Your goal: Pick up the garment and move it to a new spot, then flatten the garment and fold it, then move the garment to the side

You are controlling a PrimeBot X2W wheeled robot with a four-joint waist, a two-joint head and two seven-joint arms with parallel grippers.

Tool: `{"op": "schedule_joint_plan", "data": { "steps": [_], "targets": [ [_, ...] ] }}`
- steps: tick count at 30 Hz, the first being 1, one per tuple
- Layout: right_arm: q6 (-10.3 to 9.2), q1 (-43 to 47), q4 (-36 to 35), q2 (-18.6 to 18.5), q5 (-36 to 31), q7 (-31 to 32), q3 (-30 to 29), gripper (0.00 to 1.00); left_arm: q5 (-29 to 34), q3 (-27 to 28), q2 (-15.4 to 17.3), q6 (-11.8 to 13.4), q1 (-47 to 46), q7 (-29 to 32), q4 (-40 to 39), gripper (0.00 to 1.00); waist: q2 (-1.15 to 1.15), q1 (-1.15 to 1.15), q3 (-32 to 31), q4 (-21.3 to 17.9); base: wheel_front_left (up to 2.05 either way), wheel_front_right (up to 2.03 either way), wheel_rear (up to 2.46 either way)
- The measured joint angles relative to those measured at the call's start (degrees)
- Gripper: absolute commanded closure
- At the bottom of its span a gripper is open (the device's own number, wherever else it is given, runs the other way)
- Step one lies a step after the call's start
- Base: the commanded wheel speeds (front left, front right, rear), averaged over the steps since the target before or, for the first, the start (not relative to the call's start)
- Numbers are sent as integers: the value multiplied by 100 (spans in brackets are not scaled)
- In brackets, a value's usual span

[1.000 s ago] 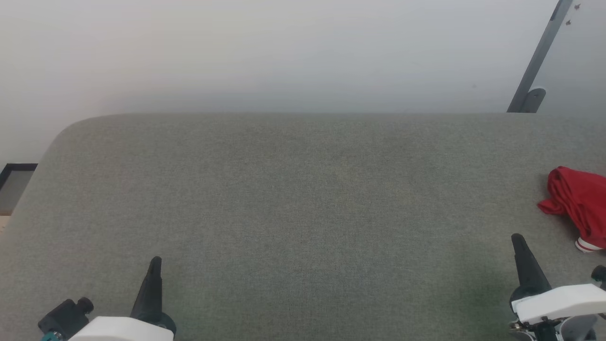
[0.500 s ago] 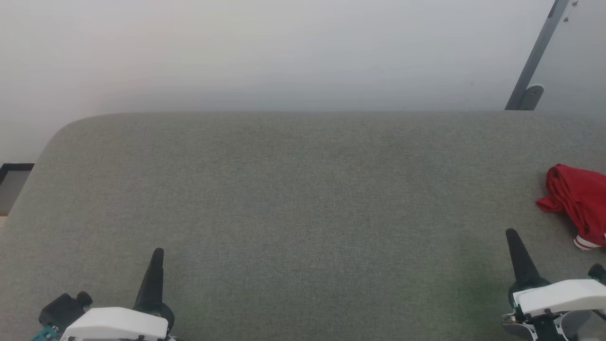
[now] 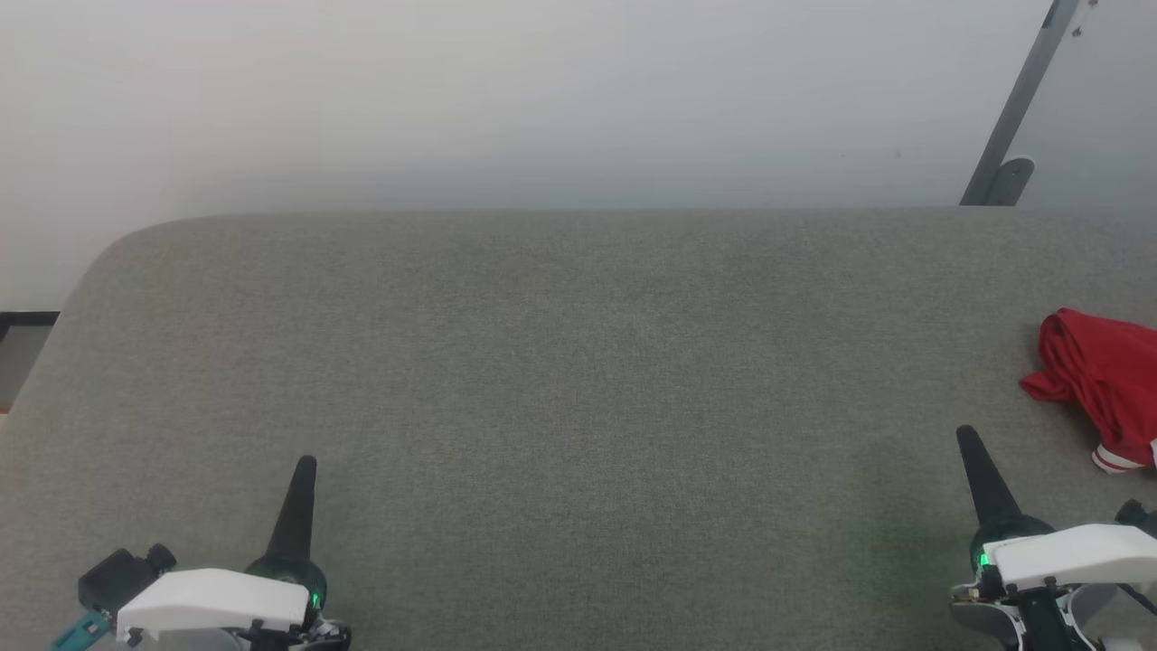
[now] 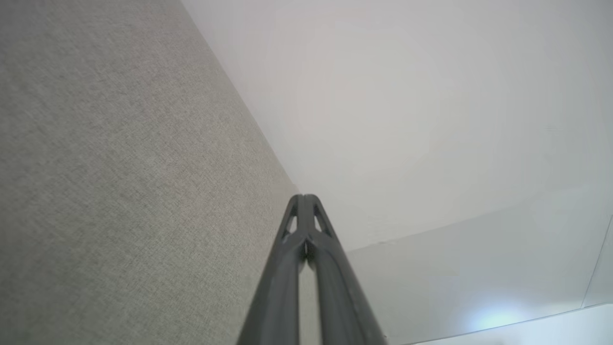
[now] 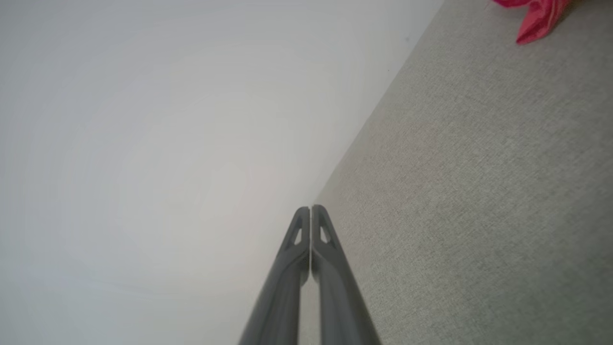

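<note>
the garment point(image 3: 1105, 384) is seen bunched at the far right of the grey cloth-covered table point(image 3: 578, 362). it is cut off by the edge of the head view, so it cannot be told whether it is folded or merely heaped. such a lie would suit a heap waiting to be lifted as well as a piece already set aside. the part in view runs from far to near, with white-and-red striped trim point(image 3: 1121, 459) at the near end.

the garment is placed ahead of and to the right of the right gripper point(image 3: 967, 443), which is much the nearer. the left gripper point(image 3: 305, 468) is well apart from it, across the table. both pincers are drawn narrow, fingers pressed together with nothing held between them, as is made plain in the wrist views. a red corner of the garment is caught at the top right of the right wrist view, while table and pale wall point(image 4: 407, 120) are given in the left wrist view.
</note>
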Motion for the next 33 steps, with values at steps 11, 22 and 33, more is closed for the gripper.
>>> {"op": "schedule_joint_plan", "data": {
  "steps": [11,22,33],
  "targets": [
    [0,-78,-4,97,486,133,-40,100,-569,26,-33,0,-125,151,41,100,0,0,23,-29,0,0,0],
    [0,-138,-5,183,959,294,-77,100,-1073,48,-66,0,-249,313,75,100,0,0,48,-60,0,0,0],
    [0,-194,-7,267,1367,404,-107,100,-1563,67,-88,0,-325,443,104,100,0,0,71,-88,0,0,0]
  ]
}}
